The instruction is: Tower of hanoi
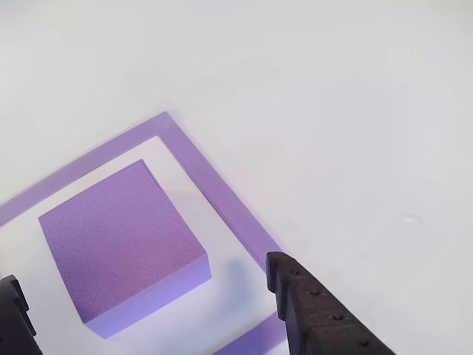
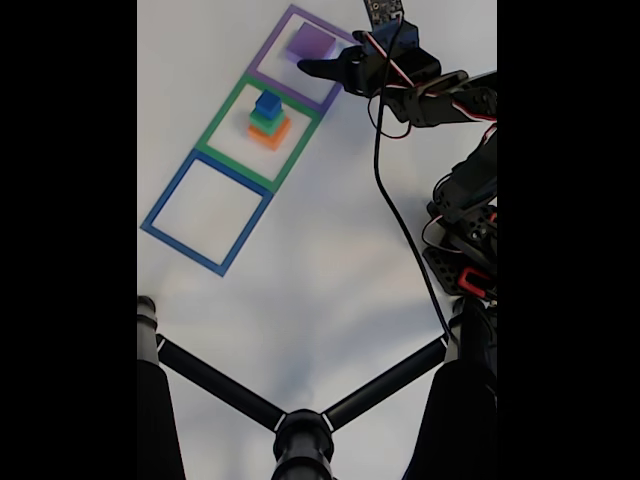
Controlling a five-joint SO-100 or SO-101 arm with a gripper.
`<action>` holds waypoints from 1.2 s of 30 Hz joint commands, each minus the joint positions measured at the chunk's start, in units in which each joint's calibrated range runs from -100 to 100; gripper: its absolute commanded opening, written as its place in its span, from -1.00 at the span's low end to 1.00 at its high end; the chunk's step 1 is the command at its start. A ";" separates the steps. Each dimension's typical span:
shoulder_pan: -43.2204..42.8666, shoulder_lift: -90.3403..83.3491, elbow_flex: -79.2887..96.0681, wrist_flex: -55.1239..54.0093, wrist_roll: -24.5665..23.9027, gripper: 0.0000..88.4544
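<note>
we see the tool (image 1: 148, 296) with its two dark fingers spread wide apart, one finger (image 1: 318, 310) at the lower right and the other at the lower left edge, holding nothing. the purple cube (image 1: 122, 240) sits between them on the white surface (image 1: 332, 111), inside the purple square outline (image 1: 214, 192); they seem clear of the cube, though contact is hard to judge. in the fixed view, a stack of blue, green and orange blocks (image 2: 268, 119) stands in the green square (image 2: 222, 155) next door.

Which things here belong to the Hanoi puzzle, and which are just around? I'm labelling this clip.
Puzzle:
purple block
stacked blocks
purple frame
green frame
blue frame
gripper

Around:
black tripod legs
black cable
</note>
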 commanded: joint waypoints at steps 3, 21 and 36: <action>-0.46 3.64 -4.11 -4.98 0.78 -0.11; -2.82 8.45 -7.48 -7.65 0.78 -0.12; -3.66 9.81 -6.38 -9.92 0.78 -0.14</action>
